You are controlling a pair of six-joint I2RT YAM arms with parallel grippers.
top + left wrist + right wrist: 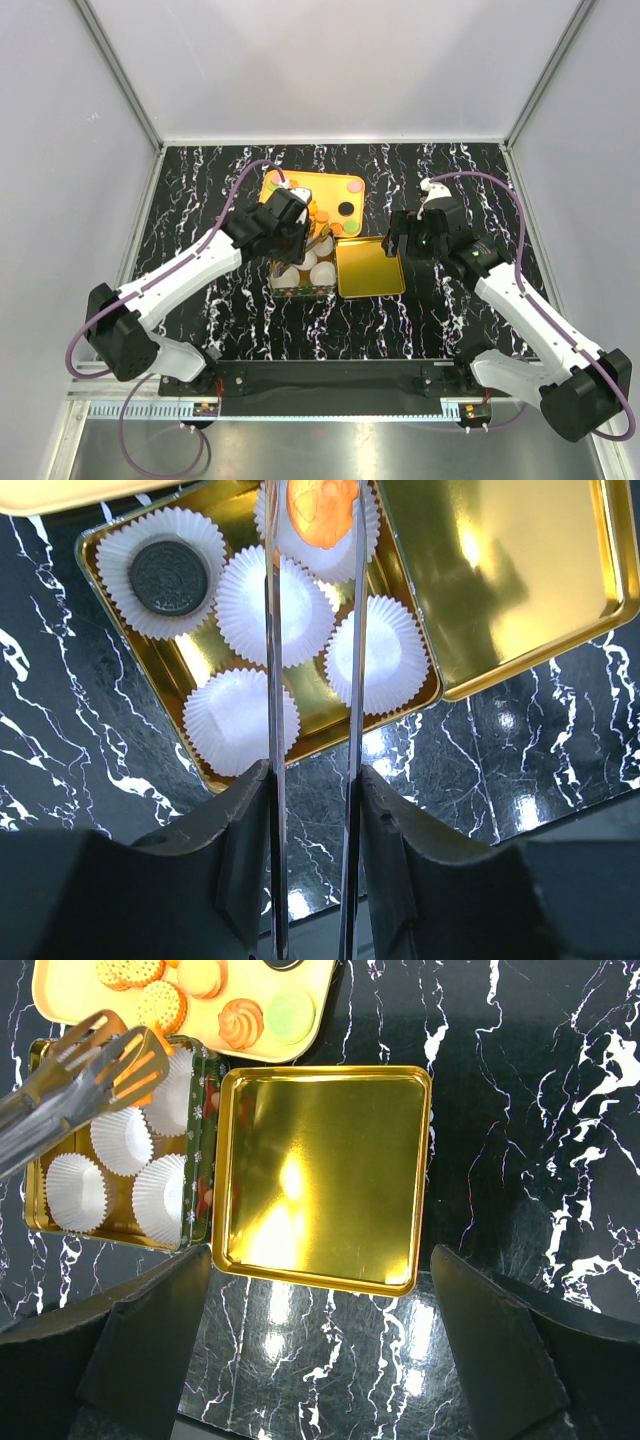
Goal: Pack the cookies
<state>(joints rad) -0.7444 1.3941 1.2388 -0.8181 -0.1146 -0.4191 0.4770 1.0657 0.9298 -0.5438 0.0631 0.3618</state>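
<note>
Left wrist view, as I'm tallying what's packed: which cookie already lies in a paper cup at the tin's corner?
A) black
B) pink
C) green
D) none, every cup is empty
A: a black cookie lies in the corner paper cup of the gold tin; the tongs hold an orange cookie over another cup.

No writing, label or number is legible anywhere.

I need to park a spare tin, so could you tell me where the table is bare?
Bare marble: right of the lid, beyond the right gripper; left of the tin, under the left arm; and along the near strip before the arm bases. The centre is crowded: tray, tin and lid sit close together, with tongs over the tin.
</note>
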